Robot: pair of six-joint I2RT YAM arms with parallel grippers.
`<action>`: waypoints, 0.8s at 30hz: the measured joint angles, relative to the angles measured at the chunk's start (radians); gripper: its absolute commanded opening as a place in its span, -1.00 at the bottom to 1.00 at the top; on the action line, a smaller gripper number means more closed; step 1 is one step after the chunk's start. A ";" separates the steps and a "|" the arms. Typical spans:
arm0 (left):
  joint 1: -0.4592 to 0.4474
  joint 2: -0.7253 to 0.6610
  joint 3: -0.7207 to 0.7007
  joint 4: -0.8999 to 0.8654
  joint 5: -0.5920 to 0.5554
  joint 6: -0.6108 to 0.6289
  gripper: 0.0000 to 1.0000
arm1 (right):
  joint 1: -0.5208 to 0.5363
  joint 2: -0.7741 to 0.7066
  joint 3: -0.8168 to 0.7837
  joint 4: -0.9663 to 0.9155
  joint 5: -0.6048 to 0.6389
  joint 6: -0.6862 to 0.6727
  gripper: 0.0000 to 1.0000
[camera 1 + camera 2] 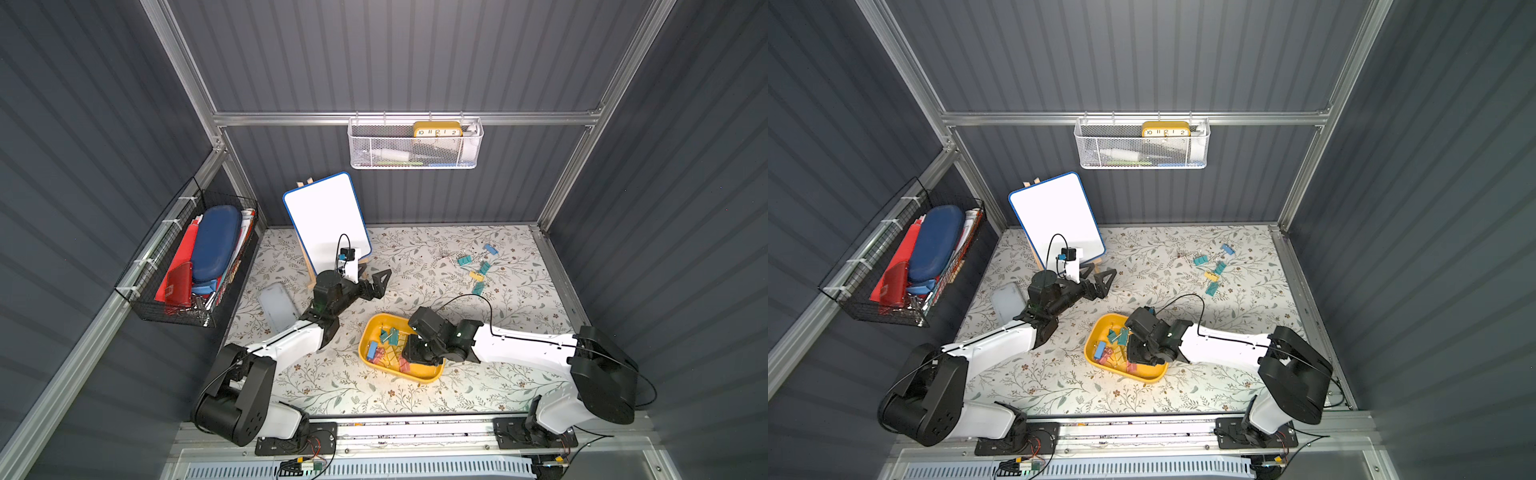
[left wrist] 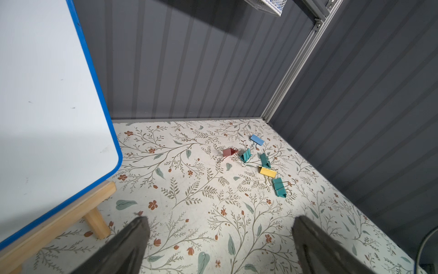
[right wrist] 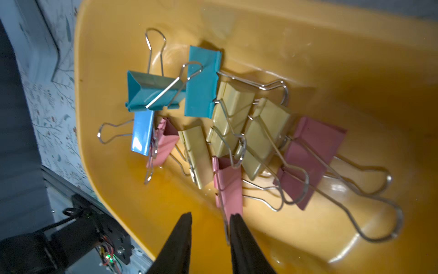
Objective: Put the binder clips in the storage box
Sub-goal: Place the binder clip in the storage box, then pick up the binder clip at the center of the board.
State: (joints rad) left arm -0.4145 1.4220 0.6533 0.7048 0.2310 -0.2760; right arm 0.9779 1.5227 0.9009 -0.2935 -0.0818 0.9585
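The right claw (image 3: 211, 217) hangs low inside the yellow storage box (image 3: 308, 35), its jaws parted a little with nothing between them. A pink clip (image 3: 227, 182) lies just beside one fingertip. A heap of binder clips (image 3: 201, 80), teal, blue, pink and yellow, rests in the box, which sits toward the front of the floral surface (image 1: 415, 270). Six loose clips (image 2: 267, 172) lie near the far right corner. The left claw (image 2: 219, 227) hovers wide open and empty beside the whiteboard (image 2: 47, 95).
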 measured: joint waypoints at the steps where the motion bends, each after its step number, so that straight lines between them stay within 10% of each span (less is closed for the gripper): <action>1: -0.002 -0.002 0.000 -0.005 -0.013 0.005 0.99 | 0.000 -0.021 -0.006 0.002 0.014 -0.007 -0.17; 10: -0.106 0.069 0.083 -0.069 -0.147 0.014 0.99 | -0.132 -0.428 -0.108 0.004 0.231 -0.239 0.41; 16: -0.305 0.327 0.461 -0.238 -0.272 -0.038 0.99 | -0.446 -0.557 -0.167 0.033 0.274 -0.423 0.76; 24: -0.332 0.808 1.069 -0.497 -0.311 -0.117 0.99 | -0.683 -0.542 -0.272 0.130 0.215 -0.481 0.98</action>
State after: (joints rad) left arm -0.7460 2.2299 1.7222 0.2081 -0.0799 -0.3931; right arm 0.2947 0.9802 0.6285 -0.1631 0.1329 0.4774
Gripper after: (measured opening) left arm 0.992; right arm 0.973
